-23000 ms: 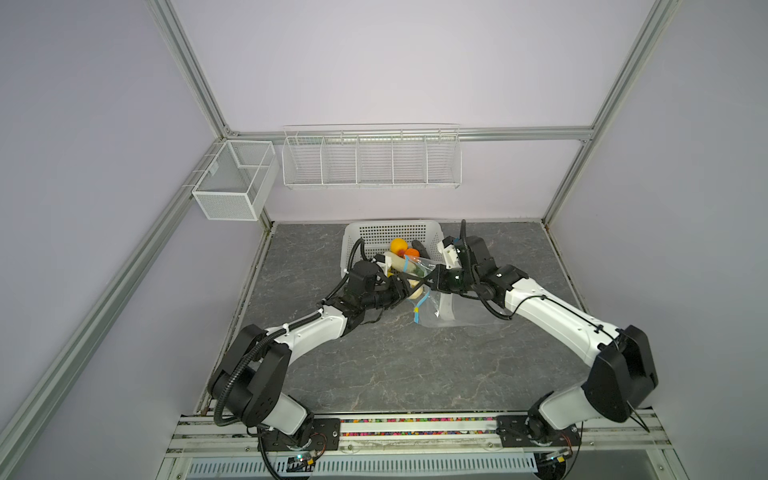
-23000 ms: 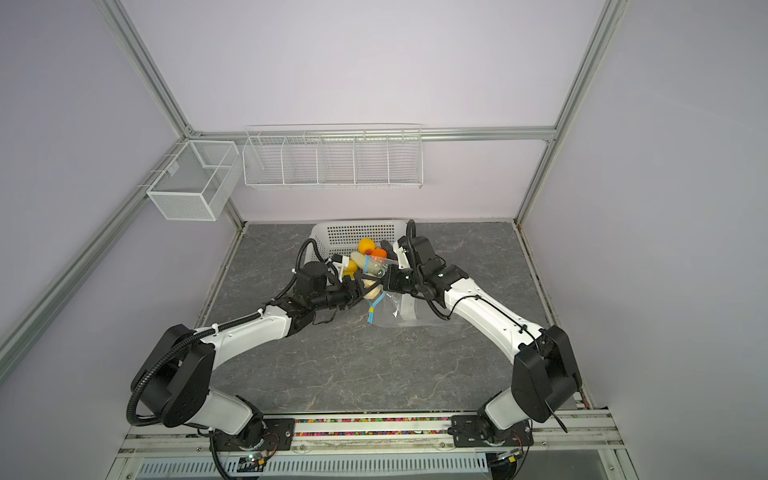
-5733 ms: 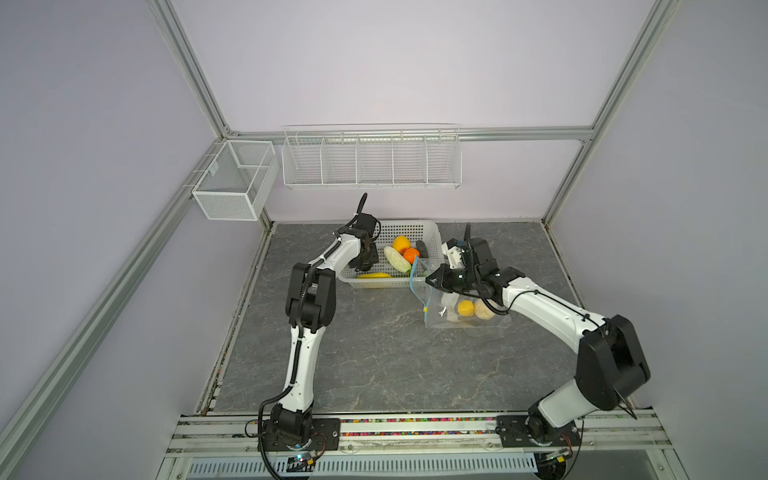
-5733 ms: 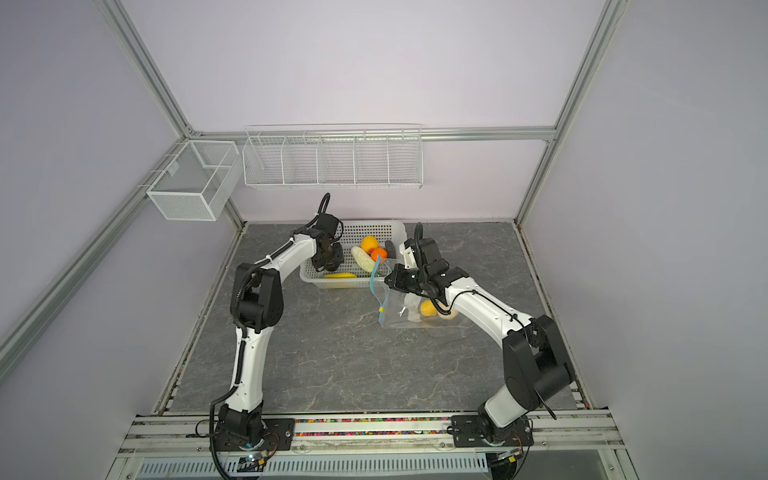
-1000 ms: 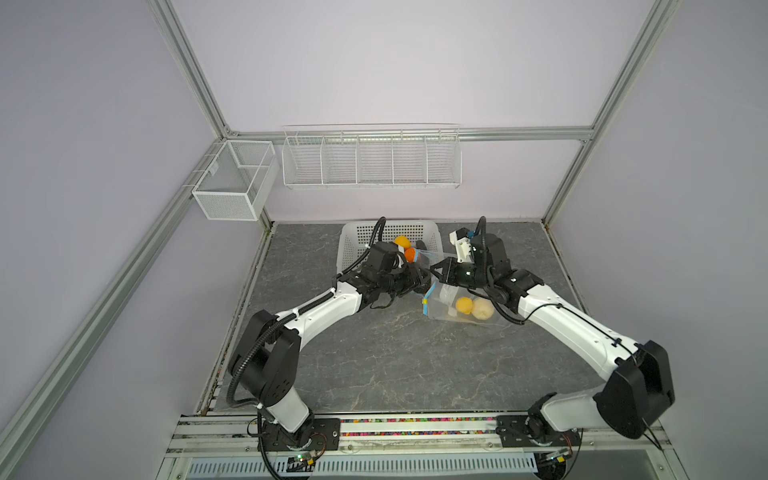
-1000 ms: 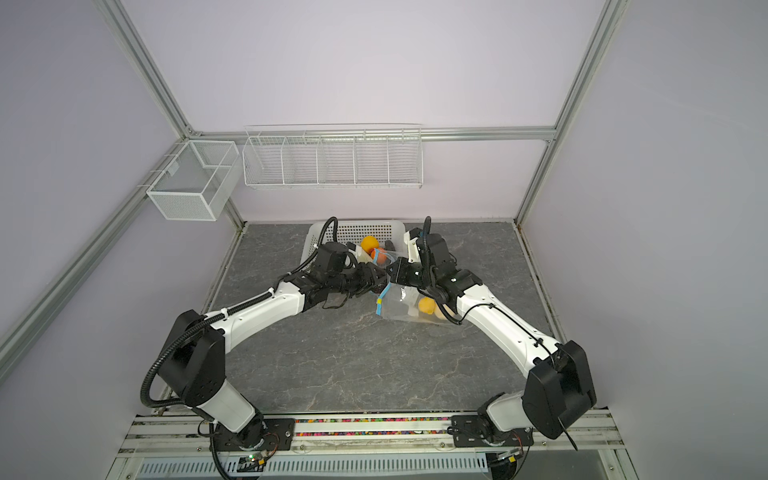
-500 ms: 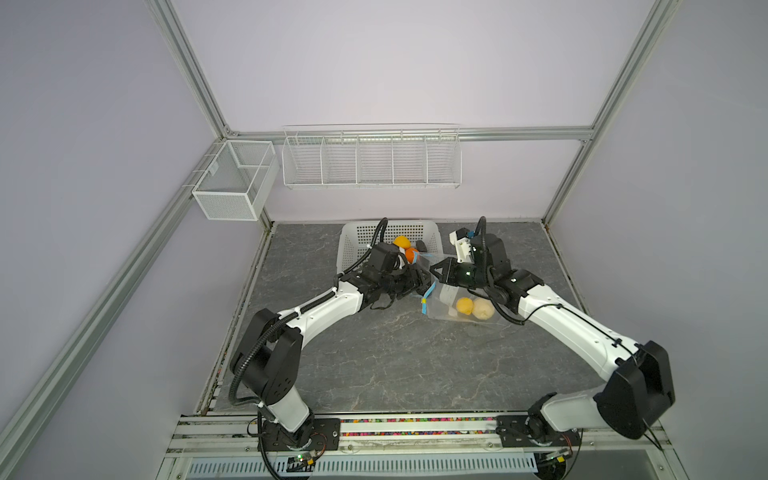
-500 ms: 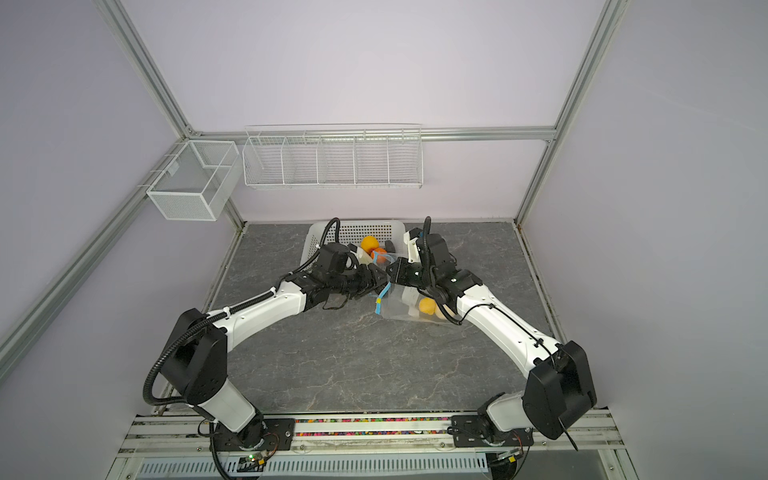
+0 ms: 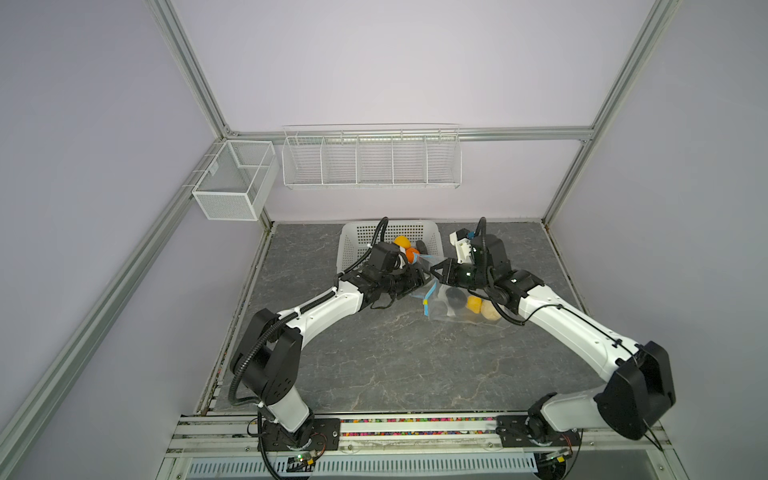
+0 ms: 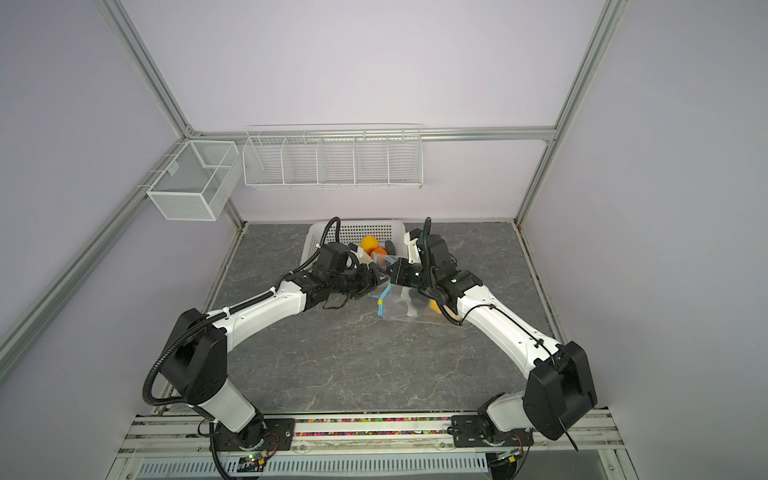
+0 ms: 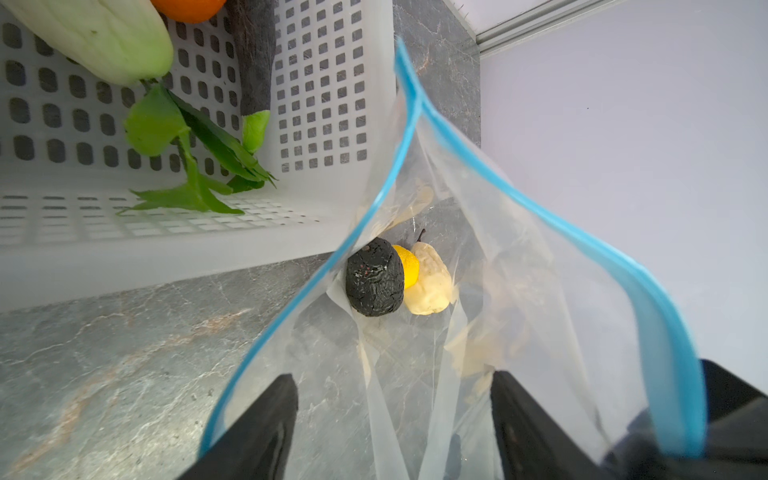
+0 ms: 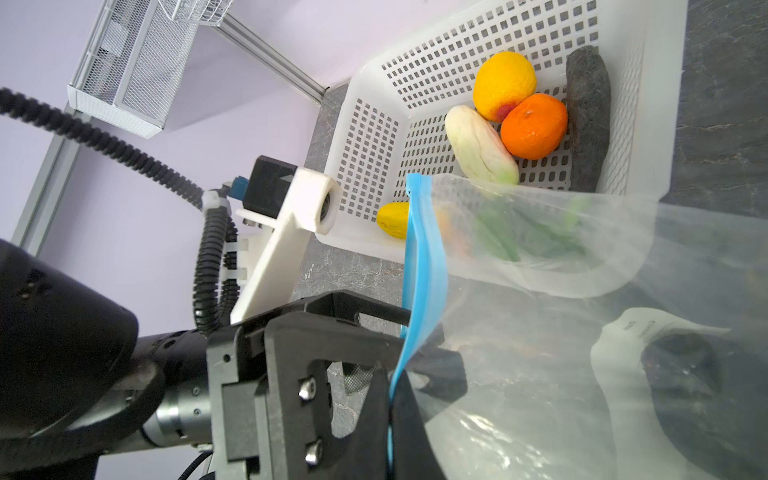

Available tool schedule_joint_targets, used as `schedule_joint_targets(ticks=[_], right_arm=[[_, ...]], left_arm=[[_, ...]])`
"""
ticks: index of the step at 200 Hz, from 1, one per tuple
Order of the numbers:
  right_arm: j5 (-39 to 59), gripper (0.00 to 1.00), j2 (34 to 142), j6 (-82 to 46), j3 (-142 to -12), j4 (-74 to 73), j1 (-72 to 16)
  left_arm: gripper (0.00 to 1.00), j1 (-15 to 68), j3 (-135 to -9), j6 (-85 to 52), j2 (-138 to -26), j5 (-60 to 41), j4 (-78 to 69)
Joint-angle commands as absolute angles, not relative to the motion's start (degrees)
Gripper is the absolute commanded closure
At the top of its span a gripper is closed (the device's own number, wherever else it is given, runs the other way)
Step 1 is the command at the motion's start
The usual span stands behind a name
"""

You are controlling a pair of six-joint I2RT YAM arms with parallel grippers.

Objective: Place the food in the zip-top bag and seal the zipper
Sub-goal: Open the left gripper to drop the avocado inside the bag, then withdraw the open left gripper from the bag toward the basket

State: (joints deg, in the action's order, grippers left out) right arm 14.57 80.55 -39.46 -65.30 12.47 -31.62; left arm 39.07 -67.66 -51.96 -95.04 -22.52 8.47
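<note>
The clear zip-top bag lies right of the basket, its mouth held up and open. My right gripper is shut on the light-blue zipper at the mouth's upper edge. My left gripper is open inside the mouth with nothing between its fingers. In the bag lie a black piece, a yellow piece and a beige piece of the food. In both top views the left gripper and the right gripper nearly meet.
The white perforated basket still holds a yellow-orange fruit, an orange, a white-green piece, a dark long piece, a small yellow piece and leafy greens. Wire baskets hang on the back wall.
The left gripper came from the basket to the bag's mouth, and over the last second its jaws have spread wider. The right gripper kept its hold on the zipper.
</note>
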Motion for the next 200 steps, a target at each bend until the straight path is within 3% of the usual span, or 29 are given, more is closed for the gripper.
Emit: schedule_joint_targets(ticks=[1, 67, 200], right_arm=[[13.9, 0.93, 77.9, -39.8, -63.8, 11.6, -31.8], [13.2, 0.94, 76.2, -39.8, -61.9, 12.3, -31.5], [14.2, 0.94, 76.4, -37.7, -64.1, 15.0, -30.6]], left_arm=[[0.26, 39.4, -69.6, -49.8, -93.5, -20.5, 11.1], [0.21, 33.3, -73.9, -41.1, -89.3, -14.8, 22.7], [0.18, 23.5, -88.7, -34.4, -104.1, -12.9, 39.8]])
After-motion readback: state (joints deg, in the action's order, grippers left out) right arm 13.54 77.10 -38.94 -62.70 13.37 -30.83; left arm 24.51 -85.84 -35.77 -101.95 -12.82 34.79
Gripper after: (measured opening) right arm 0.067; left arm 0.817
